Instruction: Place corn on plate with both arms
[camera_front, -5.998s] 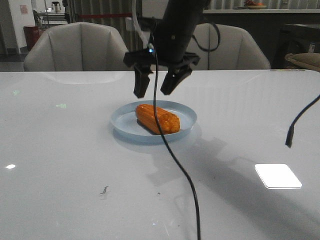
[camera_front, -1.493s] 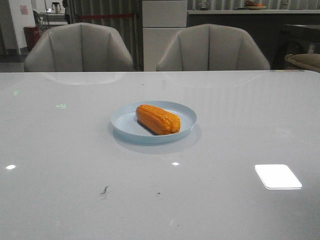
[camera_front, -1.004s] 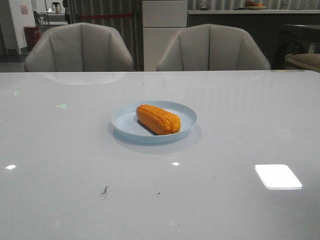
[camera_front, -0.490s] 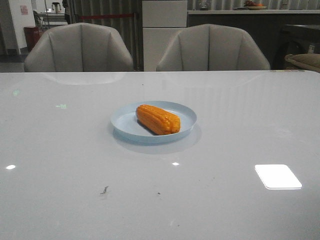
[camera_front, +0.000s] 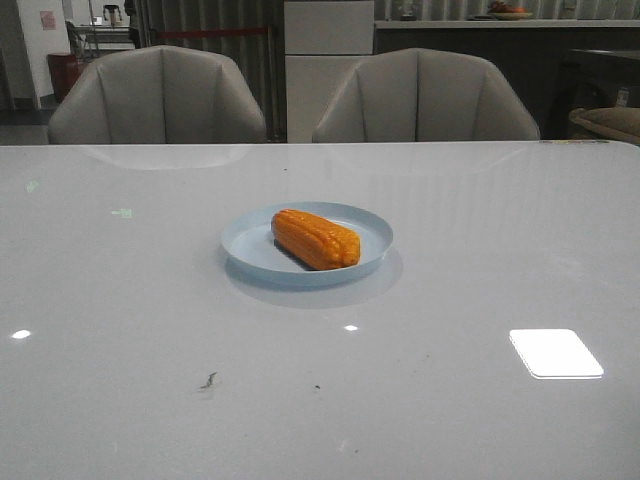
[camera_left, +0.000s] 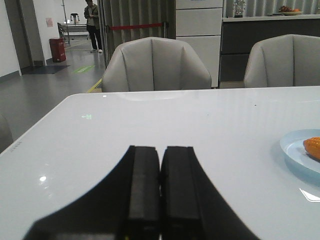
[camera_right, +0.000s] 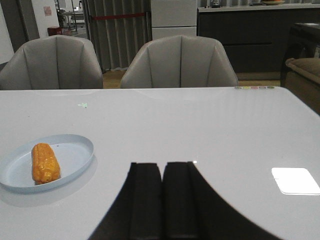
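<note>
CORN ON PLATE, BOTH JAWS CLOSED AND CLEAR

1. Task item. The corn (camera_front: 316, 238) lies on its side inside the plate (camera_front: 243, 245), fully within the rim. Front view: cob runs diagonally, far end toward the robot's left, near end toward its right. Orange-yellow, glossy, kernel rows visible. Nothing touches it.

2. Plate. Pale blue, round, shallow, low rim. Sits flat on the tabletop (camera_front: 480, 400), approx. centre of the front view. Cob covers roughly the middle of the dish; bare plate surface shows on both sides of it.

3. Left arm. Not visible in front view. Left wrist view shows the left gripper (camera_left: 160, 190) w/ jaws pressed together, no gap, nothing between them. It hangs over bare tabletop, well apart from the plate, which appears only at the frame edge w/ a sliver of corn.

4. Right arm. Not visible in front view. Right wrist view shows the right gripper (camera_right: 163, 200) w/ jaws likewise closed flat against each other, holding nothing. Plate and corn sit well apart from it, off to one side.

5. Surroundings. Two grey chairs (camera_front: 160, 95) stand behind the tabletop's far edge. A bright rectangular light reflection (camera_front: 556, 352) lies on the tabletop toward the robot's right, near side. A small dark mark (camera_front: 208, 380) shows on the near-left surface
</note>
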